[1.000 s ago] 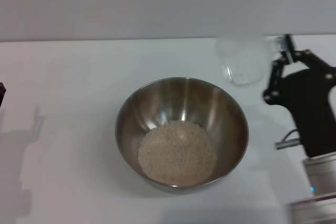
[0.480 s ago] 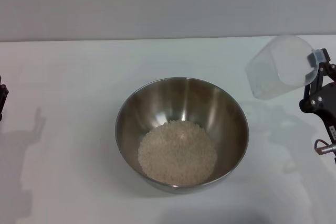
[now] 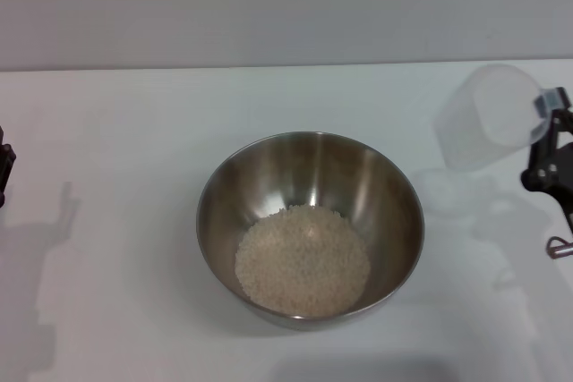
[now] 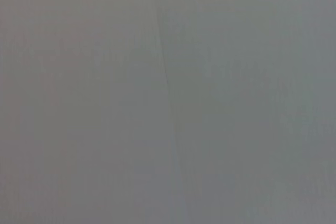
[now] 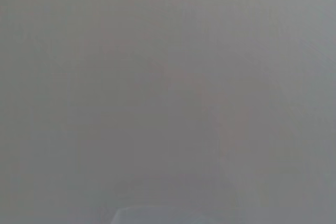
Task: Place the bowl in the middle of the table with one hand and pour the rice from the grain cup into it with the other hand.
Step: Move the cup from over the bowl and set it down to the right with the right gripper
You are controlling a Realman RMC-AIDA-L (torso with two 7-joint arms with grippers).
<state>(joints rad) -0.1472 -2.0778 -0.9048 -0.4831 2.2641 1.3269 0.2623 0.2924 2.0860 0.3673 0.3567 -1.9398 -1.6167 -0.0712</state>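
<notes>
The steel bowl (image 3: 310, 225) stands in the middle of the white table (image 3: 116, 185) with a pale heap of rice (image 3: 303, 259) in its bottom. My right gripper (image 3: 548, 145) is at the right edge of the head view, shut on the clear grain cup (image 3: 491, 118). The cup looks empty and is held tilted above the table, right of the bowl and apart from it. A black sliver of my left gripper (image 3: 4, 167) shows at the left edge. Both wrist views show mostly plain grey.
A grey wall (image 3: 286, 6) runs behind the table's far edge. Arm shadows lie on the table at the left (image 3: 40, 257) and under the cup at the right.
My right gripper has drawn back to the right with the cup, away from the bowl. The cup has turned a little. The bowl and rice have not moved.
</notes>
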